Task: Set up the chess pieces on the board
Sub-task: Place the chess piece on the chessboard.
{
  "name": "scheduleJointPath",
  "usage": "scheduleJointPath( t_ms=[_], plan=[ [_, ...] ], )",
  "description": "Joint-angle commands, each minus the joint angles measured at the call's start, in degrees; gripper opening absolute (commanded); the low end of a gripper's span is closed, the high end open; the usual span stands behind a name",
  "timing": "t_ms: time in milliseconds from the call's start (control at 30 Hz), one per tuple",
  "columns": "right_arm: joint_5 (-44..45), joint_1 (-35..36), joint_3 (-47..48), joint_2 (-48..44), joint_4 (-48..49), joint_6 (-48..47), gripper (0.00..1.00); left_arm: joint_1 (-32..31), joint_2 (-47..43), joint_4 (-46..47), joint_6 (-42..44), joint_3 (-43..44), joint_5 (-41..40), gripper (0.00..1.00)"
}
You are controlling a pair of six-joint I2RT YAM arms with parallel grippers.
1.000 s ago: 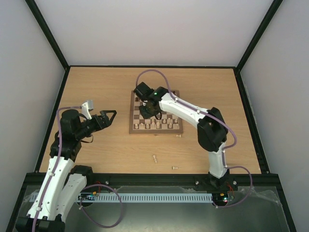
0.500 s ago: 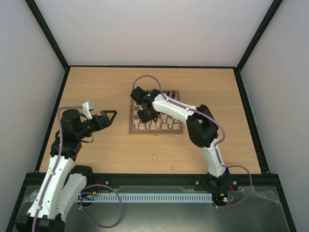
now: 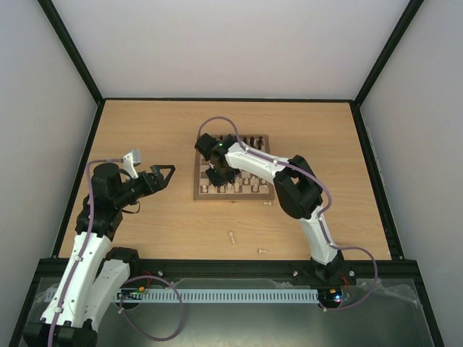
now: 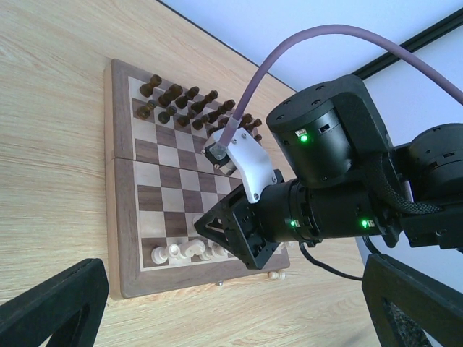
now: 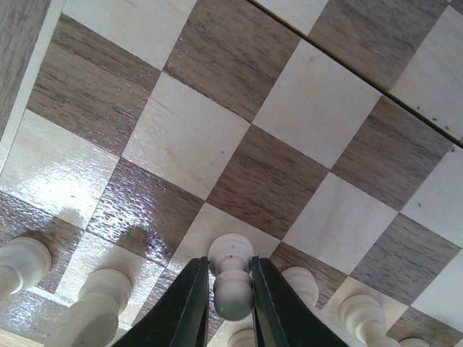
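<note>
White walls (image 3: 217, 43) enclose the wooden table (image 3: 145, 130); over the board (image 3: 246, 196) the outstretched right claw (image 5: 228, 266) clamps a pale chess piece (image 5: 233, 295), while the left claw (image 3: 165, 176) gapes wide, raised aside.

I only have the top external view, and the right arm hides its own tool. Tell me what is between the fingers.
Observer: A pale pawn sits between the right tool's fingers, over the board.
Operator: Report the grip.
Observer: The fingers flank it closely on both sides; whether they press it, I cannot tell.
</note>
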Motion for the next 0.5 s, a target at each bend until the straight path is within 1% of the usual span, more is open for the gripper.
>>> scheduleJointPath(
  t_ms=[0,133,267,400,467],
  plan=[
    [-0.21,-0.44,1.75,0.72,-3.41,-0.88,0.19,0.42,0.38,1.37,0.65,-0.54,0.00,0.99],
    [-0.04,-0.68,1.84,0.05,-3.05,-0.87,0.20,0.42,0.56,1.59,0.64,-0.66,-0.07,0.99],
    [0.59,-1.15,2.78,-1.04,-2.12,-0.62,0.23,0.42,0.91,1.85,0.64,-0.65,-0.07,0.99],
    [1.48,-1.42,3.19,-3.76,-0.36,-0.24,0.26,0.42,1.08,2.02,0.65,-0.62,-0.07,0.99],
    [2.28,-1.40,3.13,-5.81,0.11,0.31,0.28,0.41,1.24,2.03,0.66,-0.64,-0.15,0.99]
  ],
)
